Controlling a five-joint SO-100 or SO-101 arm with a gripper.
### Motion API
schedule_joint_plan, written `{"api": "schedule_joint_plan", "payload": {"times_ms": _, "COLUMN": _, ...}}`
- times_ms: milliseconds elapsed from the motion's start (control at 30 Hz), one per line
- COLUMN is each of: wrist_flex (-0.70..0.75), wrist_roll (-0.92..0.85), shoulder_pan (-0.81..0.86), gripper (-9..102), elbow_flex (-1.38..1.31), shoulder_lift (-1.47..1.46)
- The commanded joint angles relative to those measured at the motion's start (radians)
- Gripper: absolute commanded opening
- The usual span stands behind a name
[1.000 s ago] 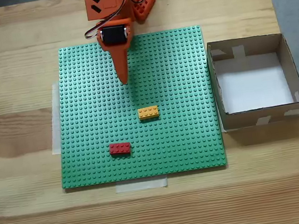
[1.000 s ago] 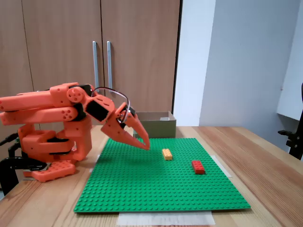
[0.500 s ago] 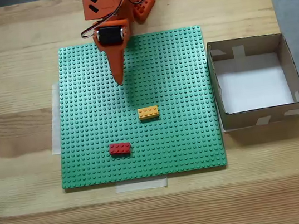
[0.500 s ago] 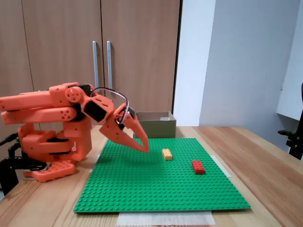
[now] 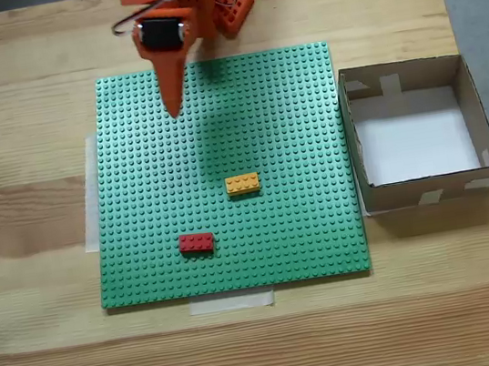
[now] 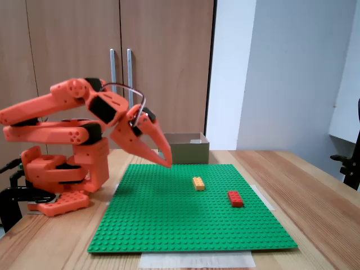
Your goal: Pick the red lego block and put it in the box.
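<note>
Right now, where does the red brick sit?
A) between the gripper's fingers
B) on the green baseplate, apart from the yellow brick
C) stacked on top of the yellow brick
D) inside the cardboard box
B: in both fixed views the red brick lies flat on the green baseplate, clear of the yellow brick, while the gripper hangs far from it and the box holds nothing.

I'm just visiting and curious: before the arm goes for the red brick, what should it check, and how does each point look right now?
1. Red lego block lies free on the green baseplate: ok.
2. Yellow brick sits apart from it: ok.
3. Gripper holds nothing: ok.
4. Fingers open enough to grasp: not ok, they look shut.
5. Box is empty and open on top: ok.
6. Gripper above the red block: not ok, far off.
</note>
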Motion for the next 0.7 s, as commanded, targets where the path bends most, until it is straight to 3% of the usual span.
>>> {"api": "schedule_joint_plan", "payload": {"times_ms": 0, "wrist_flex": 0.009, "wrist_roll": -0.026, "shoulder_pan": 0.014, "gripper": -1, "elbow_flex": -0.144, "shoulder_lift": -0.141}}
{"api": "schedule_joint_plan", "payload": {"times_ms": 367, "wrist_flex": -0.184, "wrist_roll": -0.094, "shoulder_pan": 0.067, "gripper": 5, "elbow_flex": -0.359, "shoulder_lift": -0.561}}
{"api": "schedule_joint_plan", "payload": {"times_ms": 667, "wrist_flex": -0.127, "wrist_roll": -0.121, "shoulder_pan": 0.129, "gripper": 12, "elbow_flex": -0.632, "shoulder_lift": -0.95}}
